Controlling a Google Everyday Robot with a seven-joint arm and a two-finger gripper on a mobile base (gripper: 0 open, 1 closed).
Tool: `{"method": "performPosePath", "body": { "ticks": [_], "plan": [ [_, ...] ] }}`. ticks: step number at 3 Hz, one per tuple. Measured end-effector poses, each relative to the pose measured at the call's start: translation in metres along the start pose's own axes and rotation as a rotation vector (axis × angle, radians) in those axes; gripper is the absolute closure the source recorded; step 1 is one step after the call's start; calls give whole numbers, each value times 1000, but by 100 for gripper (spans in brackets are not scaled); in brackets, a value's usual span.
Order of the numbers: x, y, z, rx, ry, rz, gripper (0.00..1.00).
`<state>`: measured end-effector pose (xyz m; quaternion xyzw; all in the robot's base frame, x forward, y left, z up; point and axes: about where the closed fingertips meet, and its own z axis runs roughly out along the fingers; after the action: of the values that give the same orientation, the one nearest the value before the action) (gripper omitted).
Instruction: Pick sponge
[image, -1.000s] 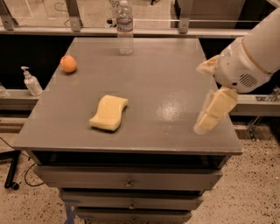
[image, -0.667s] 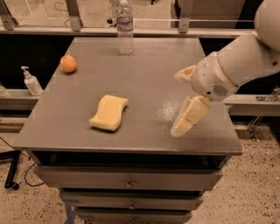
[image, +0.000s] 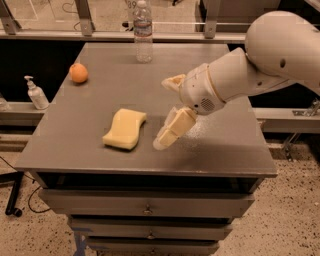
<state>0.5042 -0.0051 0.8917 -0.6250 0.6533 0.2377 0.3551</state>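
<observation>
The sponge (image: 125, 129) is a pale yellow foam pad with wavy sides, lying flat on the front left part of the grey table (image: 225, 145). My gripper (image: 162, 113) hangs just right of the sponge, a little above the tabletop, on the white arm that reaches in from the right. Its two pale yellow fingers are spread wide, one pointing down-left near the sponge's right edge (image: 172, 131), the other higher up (image: 173, 81). Nothing is between them, and they do not touch the sponge.
An orange fruit (image: 78, 73) sits at the table's left edge. A clear water bottle (image: 143, 32) stands at the back middle. A soap pump bottle (image: 36, 93) stands on a ledge left of the table. Drawers sit below the tabletop.
My gripper and arm have moved left across the table, from near the right edge to just beside the sponge. The sponge, orange and bottle have not moved.
</observation>
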Motion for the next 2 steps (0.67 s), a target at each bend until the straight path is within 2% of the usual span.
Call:
{"method": "performPosePath", "body": {
  "ticks": [1,2],
  "plan": [
    [0,2,2,-1,-6,-4,0],
    [2,-6,21,-12,-54,2,0]
  ]
}}
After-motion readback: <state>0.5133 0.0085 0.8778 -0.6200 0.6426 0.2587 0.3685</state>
